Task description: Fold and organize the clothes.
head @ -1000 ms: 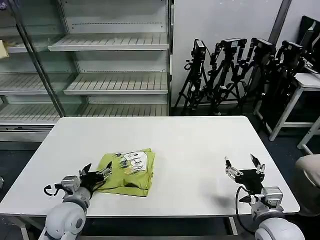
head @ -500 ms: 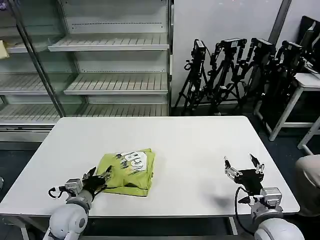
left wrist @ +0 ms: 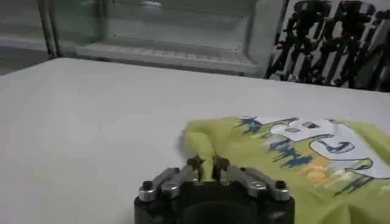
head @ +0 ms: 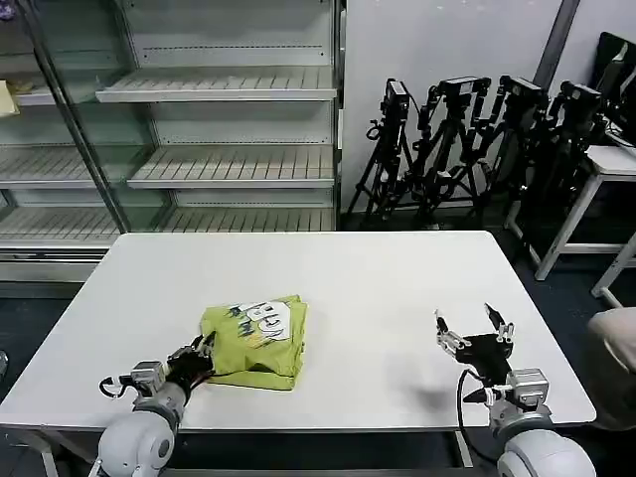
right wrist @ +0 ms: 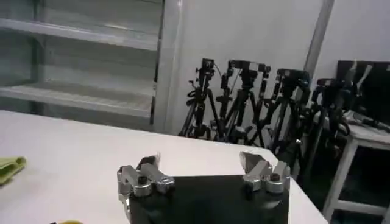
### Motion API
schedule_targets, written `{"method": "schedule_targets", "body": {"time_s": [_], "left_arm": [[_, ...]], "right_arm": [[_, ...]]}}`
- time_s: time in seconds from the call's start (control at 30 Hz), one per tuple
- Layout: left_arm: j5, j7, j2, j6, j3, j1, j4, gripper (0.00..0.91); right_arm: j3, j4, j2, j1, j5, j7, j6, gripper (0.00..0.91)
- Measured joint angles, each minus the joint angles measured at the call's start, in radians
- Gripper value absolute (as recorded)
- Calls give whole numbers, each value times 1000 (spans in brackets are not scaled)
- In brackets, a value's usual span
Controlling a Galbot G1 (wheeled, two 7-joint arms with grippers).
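The clothes [head: 256, 338] are one lime yellow-green shirt, folded into a small square with a white and blue print facing up. It lies on the white table [head: 378, 278], left of the middle and near the front. My left gripper [head: 195, 360] is at the middle of the shirt's left edge. In the left wrist view the shirt [left wrist: 292, 158] lies just ahead and my left gripper [left wrist: 207, 164] is shut on a raised fold of its edge. My right gripper [head: 472, 328] hovers open over bare table far to the right, and its jaws [right wrist: 201, 161] are spread wide with nothing between them.
Glass-fronted shelving [head: 219, 89] stands behind the table. A row of black tripods [head: 467, 139] stands at the back right beside a second white table [head: 611, 164]. The table's front edge [head: 328, 429] runs just past both grippers.
My left gripper, open a second ago, has moved down and shut on the shirt's left edge. The right gripper has shifted slightly left and stayed open.
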Motion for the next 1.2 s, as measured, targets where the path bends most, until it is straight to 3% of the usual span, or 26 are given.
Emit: {"method": "schedule_targets", "body": {"time_s": [0.23,0.4,0.87,1.03,1.2], "left_arm": [[16,41,19,-21,-16,-10,1,10],[33,73,72,-40,-60,-3,-9,10],[8,242,421,-49,-492,94,69,10],[1,247,429,-32,-522,104,-22,10],[37,210,364,-9,-409,88,-144,10]], "right_arm": [[-8,-1,-4,7,-1,-1,0,907],[-18,-8,-8,21,2,-2,4,907],[-54,-14,1,42,0,-7,15,907],[-49,-18,-1,37,-4,-7,16,907],[-39,-19,2,27,-11,-7,14,907]]}}
